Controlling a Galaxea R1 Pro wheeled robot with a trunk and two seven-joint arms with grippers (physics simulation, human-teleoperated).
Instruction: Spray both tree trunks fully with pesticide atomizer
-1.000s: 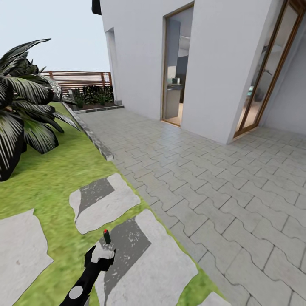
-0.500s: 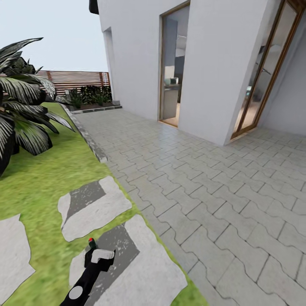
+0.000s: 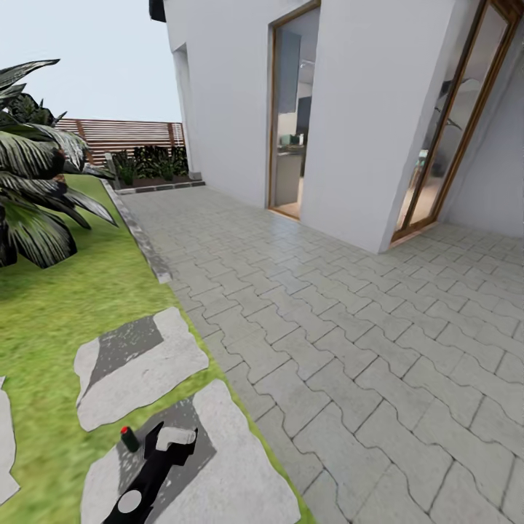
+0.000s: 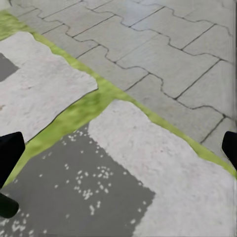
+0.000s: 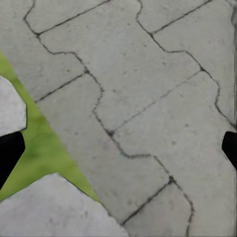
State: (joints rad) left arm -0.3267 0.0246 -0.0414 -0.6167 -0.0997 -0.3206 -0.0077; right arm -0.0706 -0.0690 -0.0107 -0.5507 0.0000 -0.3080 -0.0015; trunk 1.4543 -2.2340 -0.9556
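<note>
Grey stepping stone (image 3: 240,473) lies nearest, and the black left arm (image 3: 145,480) reaches over its dark patch from the near left. The pesticide atomizer (image 3: 129,439), a small dark bottle with a red top, stands upright on that patch just left of the arm's tip, apart from it. In the left wrist view the left gripper (image 4: 118,153) hangs over the same stone with its black fingertips (image 4: 10,153) set wide apart and nothing between them. The right gripper (image 5: 118,148) is likewise spread wide with nothing between its fingertips, above the seam where a strip of grass meets the interlocking paving (image 5: 148,98).

A second stepping stone (image 3: 145,364) sits a little farther on in the grass floor (image 3: 73,298). A stone kerb (image 3: 142,240) separates the lawn on the left from the grey paving on the right. A dark-leaved palm (image 3: 36,189) spreads at the left edge. The white house wall (image 3: 364,109) rises on the right with an open wood-framed doorway (image 3: 291,116). Farthest off, low shrubs (image 3: 149,161) stand before a brown slatted fence (image 3: 124,133).
</note>
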